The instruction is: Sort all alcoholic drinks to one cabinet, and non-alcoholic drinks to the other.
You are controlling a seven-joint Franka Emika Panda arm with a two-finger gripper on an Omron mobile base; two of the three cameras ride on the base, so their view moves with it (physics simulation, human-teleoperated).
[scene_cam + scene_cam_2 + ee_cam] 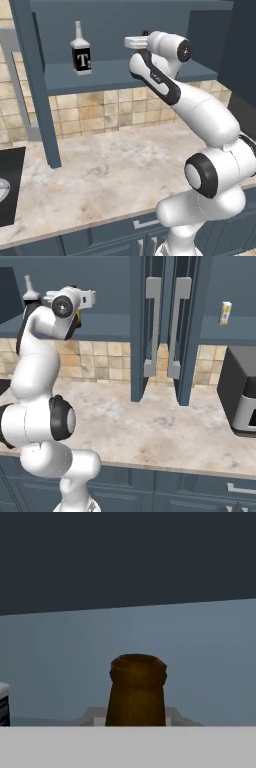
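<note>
Slim brown glass beer bottle (136,689) stood upright, neck up, clamped in the end effector (143,41); one clear liquor bottle (80,51) stood upright beside it.

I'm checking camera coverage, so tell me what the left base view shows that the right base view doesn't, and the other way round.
Left base view: the whole clear liquor bottle with the black label and white T, upright on the open cabinet's shelf, and a black stovetop at the left edge.

Right base view: a small white and yellow carton on the other cabinet's shelf, the grey bar handles on the open doors, and a dark appliance on the right.

Both: the white arm reaching into the cabinet, the marbled counter and the tiled backsplash.
</note>
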